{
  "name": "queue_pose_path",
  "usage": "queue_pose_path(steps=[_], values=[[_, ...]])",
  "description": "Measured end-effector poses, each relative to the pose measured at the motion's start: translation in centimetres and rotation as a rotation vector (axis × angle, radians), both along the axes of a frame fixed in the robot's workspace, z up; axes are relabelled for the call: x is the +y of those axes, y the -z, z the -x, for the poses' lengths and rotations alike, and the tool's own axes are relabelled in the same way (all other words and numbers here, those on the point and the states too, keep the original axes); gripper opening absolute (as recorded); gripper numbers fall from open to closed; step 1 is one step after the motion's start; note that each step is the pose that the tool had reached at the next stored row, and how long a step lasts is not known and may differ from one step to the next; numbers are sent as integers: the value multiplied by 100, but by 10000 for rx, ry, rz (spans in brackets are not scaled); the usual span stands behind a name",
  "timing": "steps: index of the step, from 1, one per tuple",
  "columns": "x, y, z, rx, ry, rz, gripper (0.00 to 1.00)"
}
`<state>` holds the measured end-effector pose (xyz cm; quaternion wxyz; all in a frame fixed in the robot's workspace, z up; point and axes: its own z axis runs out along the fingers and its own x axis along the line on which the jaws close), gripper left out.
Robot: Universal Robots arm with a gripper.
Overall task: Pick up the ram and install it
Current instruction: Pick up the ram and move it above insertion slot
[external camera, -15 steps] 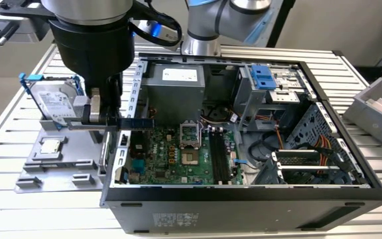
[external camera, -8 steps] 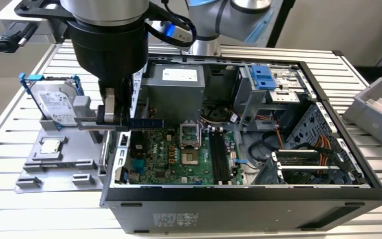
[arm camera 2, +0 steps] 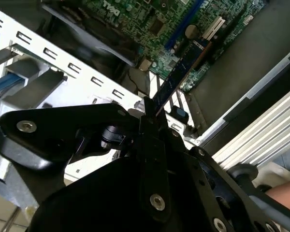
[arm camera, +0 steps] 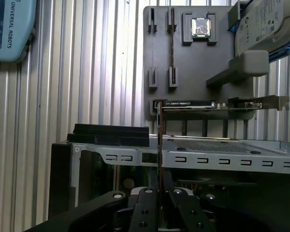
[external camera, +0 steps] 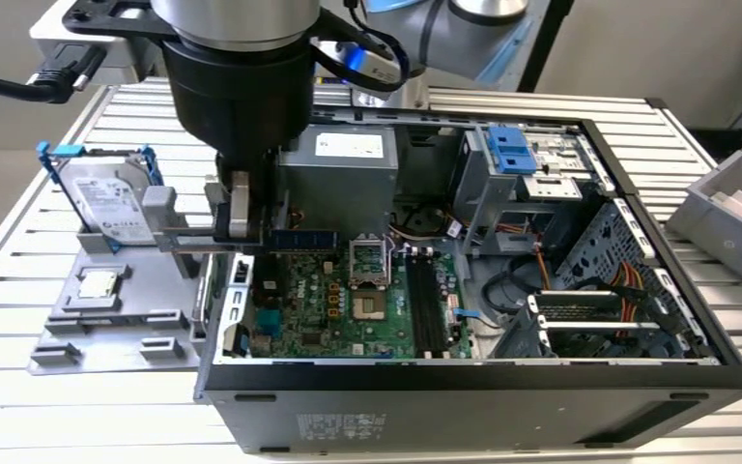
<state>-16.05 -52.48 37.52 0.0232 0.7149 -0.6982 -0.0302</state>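
The ram is a thin dark blue stick, and my gripper is shut on one end of it. It hangs level over the left edge of the open computer case, above the motherboard. The black memory slots lie further toward the exterior view's right, lower than the stick. In the second wrist view the ram juts out from the gripper over the board. In the first wrist view the ram is edge-on, a thin line rising from between the fingers.
A grey holder plate left of the case carries a silver hard drive with blue brackets and a small square CPU. An expansion card stands at the plate's edge. A grey bin sits at the right.
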Motion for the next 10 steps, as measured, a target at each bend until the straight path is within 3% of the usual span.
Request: queue_pose_path(steps=[10], values=[[0, 0, -176, 2, -9, 0, 0]])
